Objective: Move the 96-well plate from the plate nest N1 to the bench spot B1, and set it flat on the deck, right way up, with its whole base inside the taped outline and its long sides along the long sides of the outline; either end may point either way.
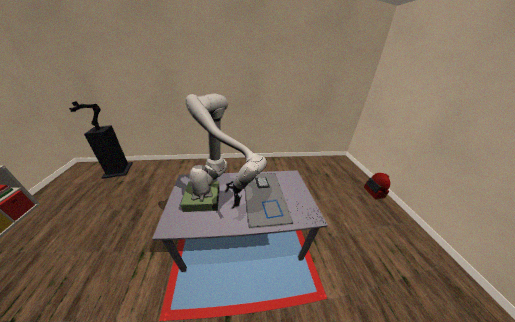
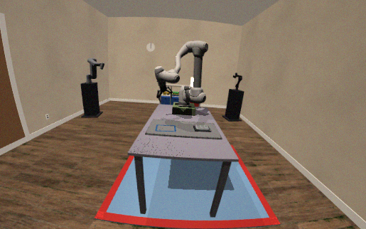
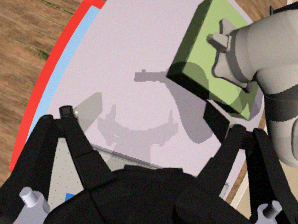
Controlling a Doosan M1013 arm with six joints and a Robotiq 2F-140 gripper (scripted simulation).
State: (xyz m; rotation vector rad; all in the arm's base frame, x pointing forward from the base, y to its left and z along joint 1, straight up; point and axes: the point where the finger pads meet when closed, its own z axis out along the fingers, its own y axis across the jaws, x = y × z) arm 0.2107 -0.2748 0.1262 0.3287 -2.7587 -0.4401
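Note:
The 96-well plate sits in its nest at the far end of the grey deck mat; it also shows in the exterior view. The blue taped outline B1 lies empty nearer the front of the mat, and shows in the exterior view. My gripper hangs open and empty above the table, left of the mat and apart from the plate. In the wrist view its two black fingers stand wide over the bare table top. The plate is not in the wrist view.
The arm's base stands on a green block at the table's left part, seen close in the wrist view. A red-edged blue floor mat lies under the table. Black pedestals with small arms stand by the walls.

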